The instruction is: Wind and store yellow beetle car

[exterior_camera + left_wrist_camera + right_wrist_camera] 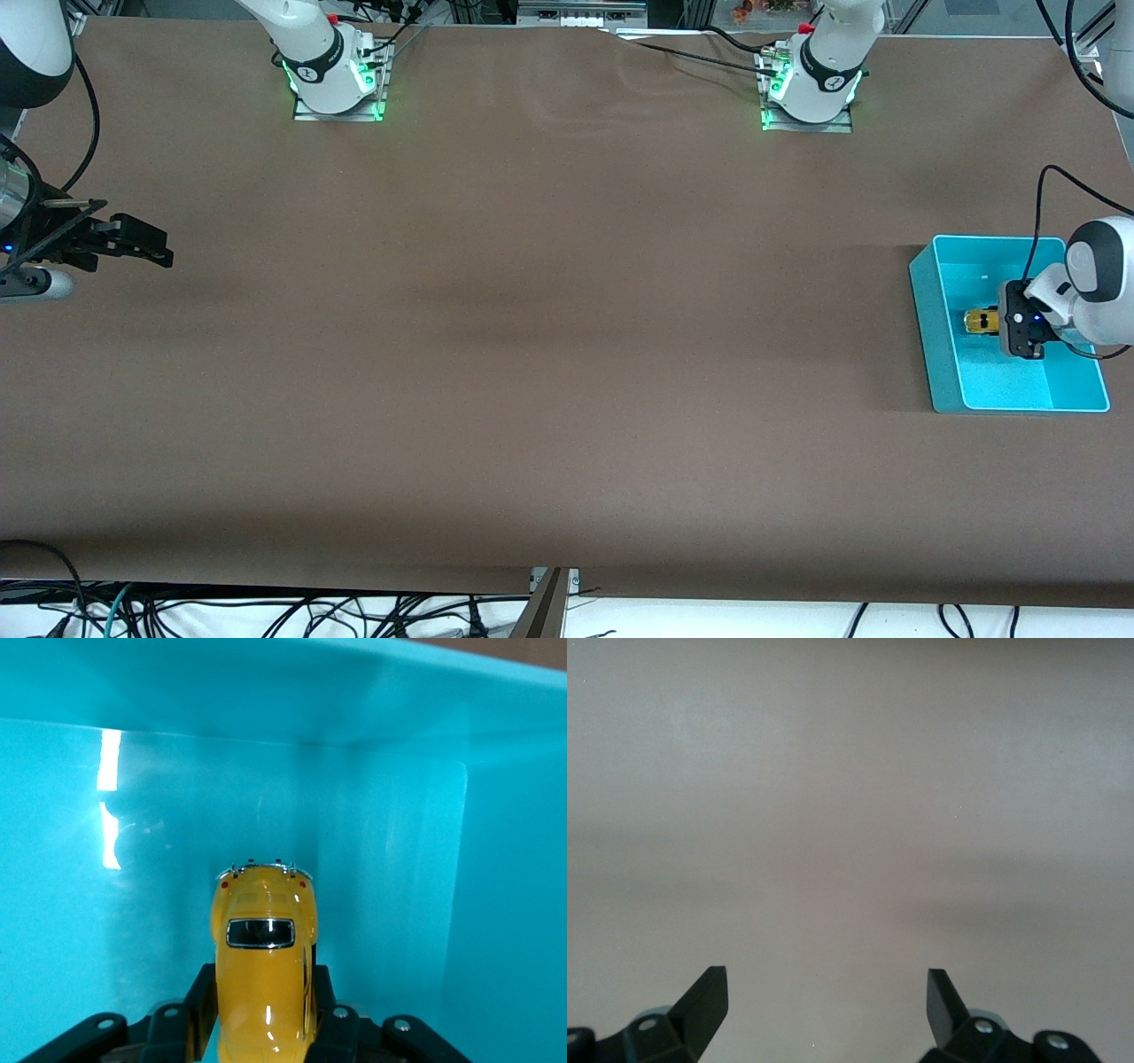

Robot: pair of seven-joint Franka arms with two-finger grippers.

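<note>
The brown counter (pixel 532 354) carries a teal bin (pixel 939 354) at the left arm's end. The left end effector (pixel 999 321) is down inside the bin, its fingers (pixel 199 1010) opening at the sides of the car (pixel 979 321), which points away from the wrist toward a bin wall. The right end effector (pixel 164 252) waits over bare counter at the right arm's end, fingers (pixel 704 997) spread apart.

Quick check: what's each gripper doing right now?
Left gripper: letting go of the yellow beetle car, inside the teal bin.
Right gripper: open, empty, waiting over the table.
</note>
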